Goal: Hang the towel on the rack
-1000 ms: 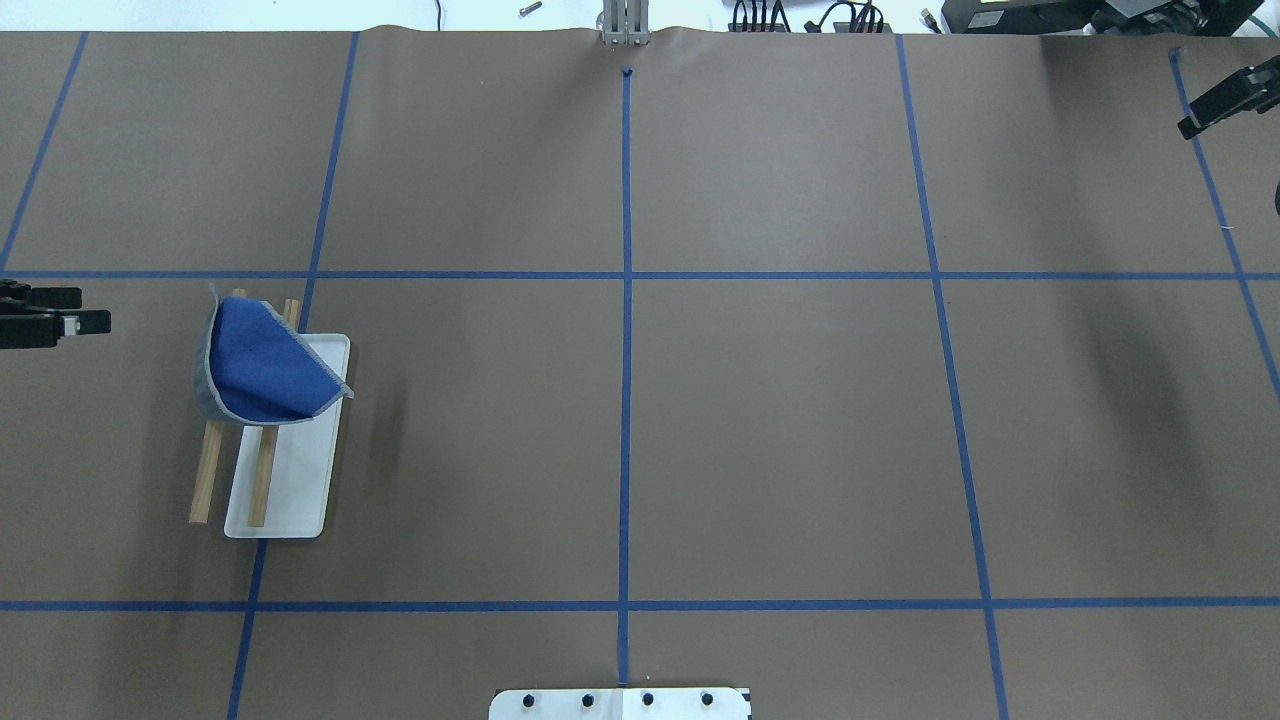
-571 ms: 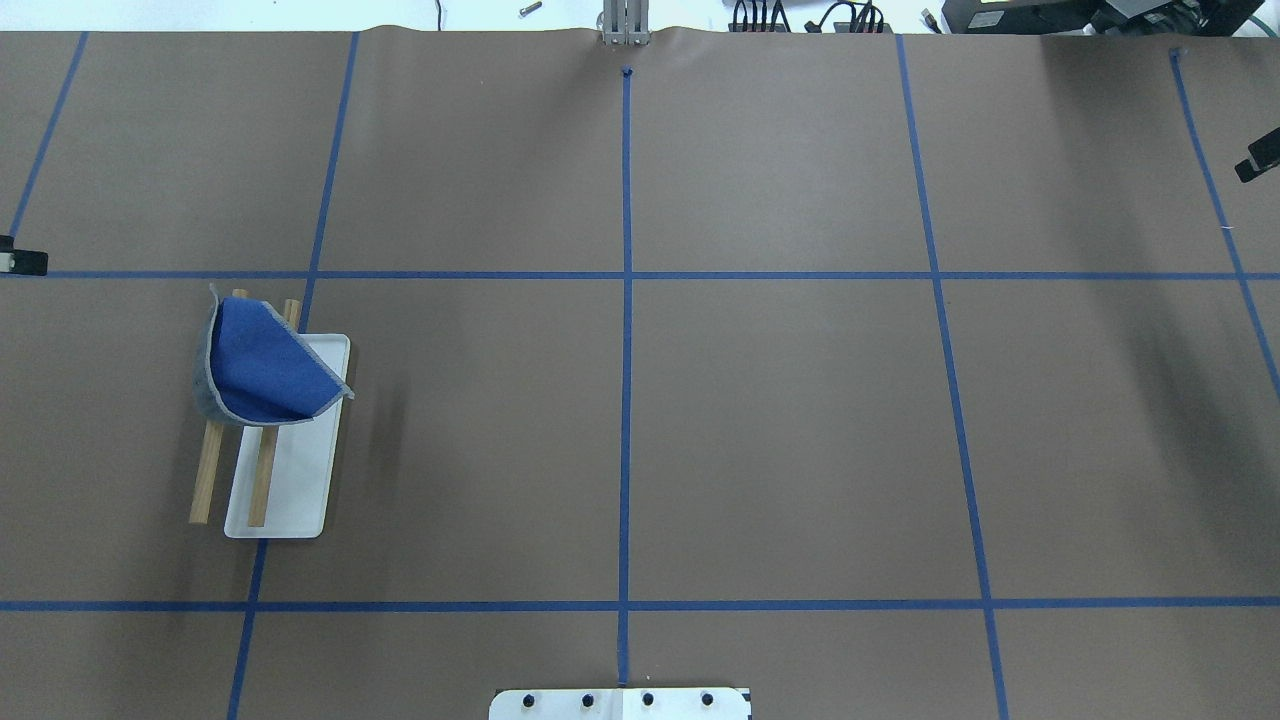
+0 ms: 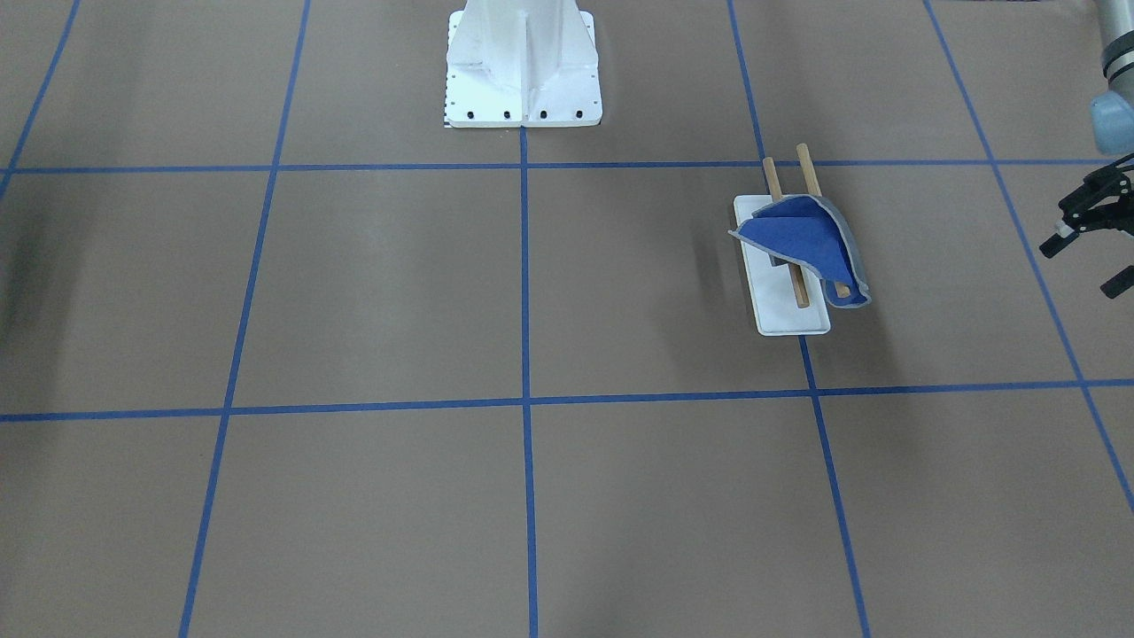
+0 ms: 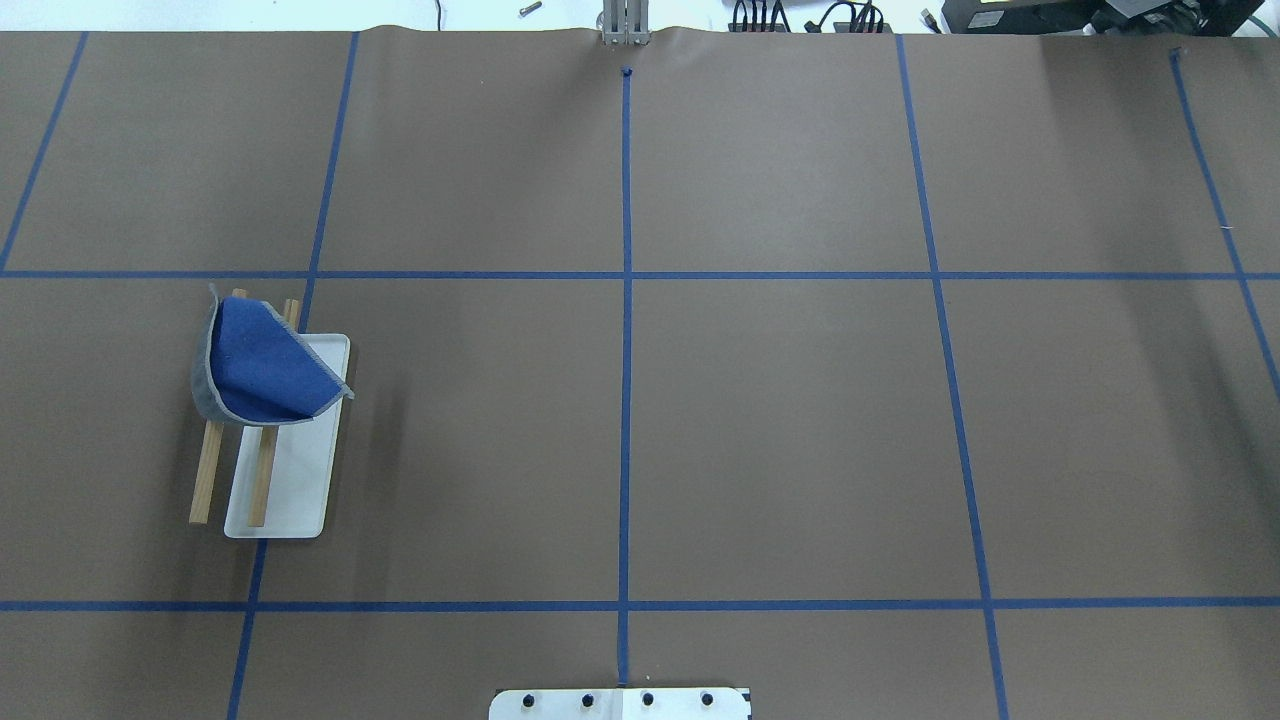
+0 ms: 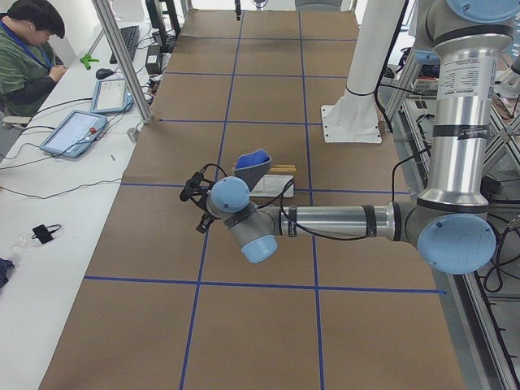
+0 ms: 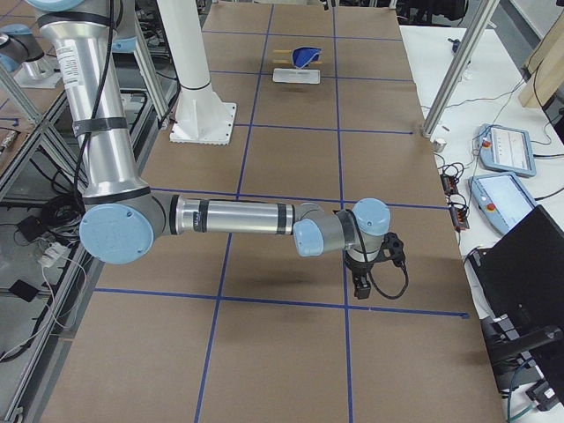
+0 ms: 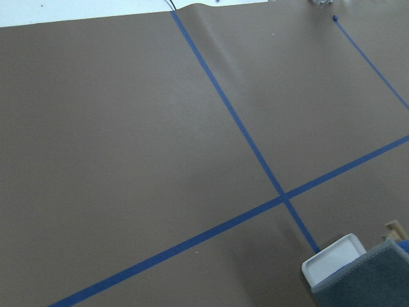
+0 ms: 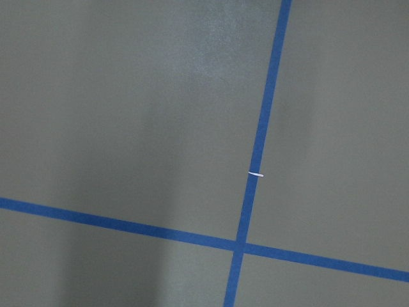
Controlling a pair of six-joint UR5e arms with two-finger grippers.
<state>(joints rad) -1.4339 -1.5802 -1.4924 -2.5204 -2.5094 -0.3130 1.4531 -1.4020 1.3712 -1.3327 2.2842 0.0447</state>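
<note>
Since both arms have drawn clear of the overhead view, where a second ago each showed at an edge, this reads as a retreat.

- Left pincer (image 3: 1083, 264): empty, fingers spread wide, hanging above the counter (image 4: 780, 430) off to the side of the rack, well apart from it. Its wrist camera catches only a corner of the white base and a grey edge of cloth.
- Right pincer (image 6: 359, 284): seen plainly from the right side camera, pointing down over bare brown paper. It is wide open. Nothing hangs from it.
- Towel (image 4: 262, 365): draped across the far end of the rack (image 4: 205, 480), over both wooden rails, blue face up, grey side curling at the outer edge. One corner pokes out over the white base (image 4: 290, 490). Same lie as in the earlier overhead pictures; it has not slipped.

Judgement: the hanging looks done, with the cloth released and resting on its own. The drape is lopsided and bunched at one end of the rails, so a knock could tip it off, but neither arm is near enough to do that.
</note>
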